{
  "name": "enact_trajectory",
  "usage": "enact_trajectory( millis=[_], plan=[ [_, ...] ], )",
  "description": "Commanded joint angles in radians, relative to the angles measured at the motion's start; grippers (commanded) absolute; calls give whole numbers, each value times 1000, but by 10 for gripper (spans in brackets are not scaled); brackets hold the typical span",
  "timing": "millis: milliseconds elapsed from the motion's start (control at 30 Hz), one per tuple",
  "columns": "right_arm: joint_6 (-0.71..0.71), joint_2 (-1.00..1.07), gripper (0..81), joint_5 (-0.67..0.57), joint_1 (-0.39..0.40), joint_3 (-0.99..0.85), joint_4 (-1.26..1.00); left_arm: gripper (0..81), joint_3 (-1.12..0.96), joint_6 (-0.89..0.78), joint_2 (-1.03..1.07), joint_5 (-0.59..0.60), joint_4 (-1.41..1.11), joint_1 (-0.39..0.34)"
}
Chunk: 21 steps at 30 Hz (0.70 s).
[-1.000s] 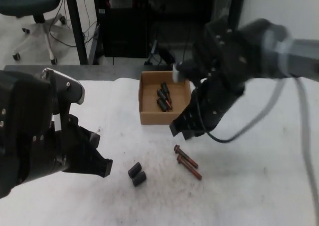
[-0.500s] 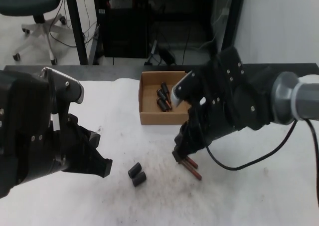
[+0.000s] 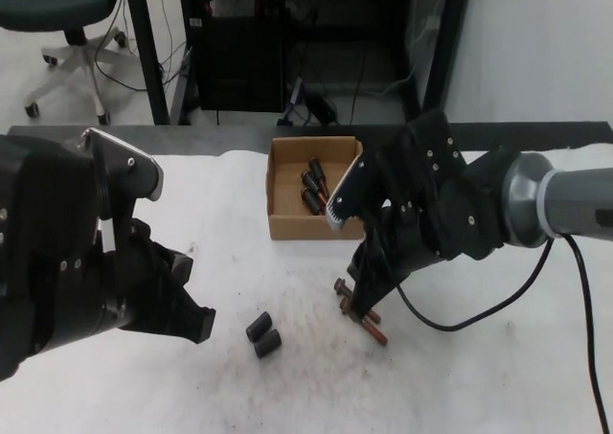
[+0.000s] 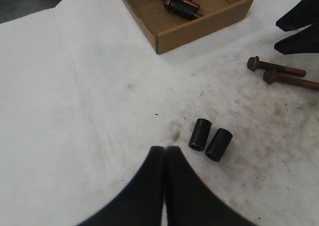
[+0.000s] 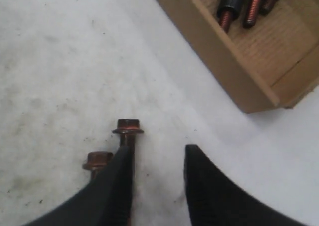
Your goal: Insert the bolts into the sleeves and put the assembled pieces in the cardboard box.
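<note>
The right jaws stood apart low over the two bolts (image 5: 128, 127) on the counter (image 3: 460, 357), shanks running under one jaw beside the gap; the left jaws, together, hung by the sleeves (image 4: 201, 134).

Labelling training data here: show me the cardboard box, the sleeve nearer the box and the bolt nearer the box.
cardboard box (image 4: 204, 22), left wrist view, outer side wall.
sleeve nearer the box (image 4: 200, 134), left wrist view, mid-body.
bolt nearer the box (image 4: 279, 68), left wrist view, mid-shank.

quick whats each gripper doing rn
Left gripper: closed, holding nothing.
Right gripper: open, down at the two loose bolts, nothing gripped yet.
</note>
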Motion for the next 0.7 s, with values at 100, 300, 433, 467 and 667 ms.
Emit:
enact_trajectory(
  millis=[100,300,433,467,667],
  plan=[
    [-15,9,293,-33,-29,0,-1,3,0,4,-10,1,-12,-1],
    [-15,29,293,-74,-27,0,13,3,0,4,-10,1,-12,-1],
    [-15,31,293,-76,-24,0,16,3,0,4,-10,1,-12,-1],
    [-15,31,293,-76,-24,0,21,3,0,4,-10,1,-12,-1],
    [-15,31,352,-110,-24,0,77,3,0,4,-10,1,-12,-1]
  ],
)
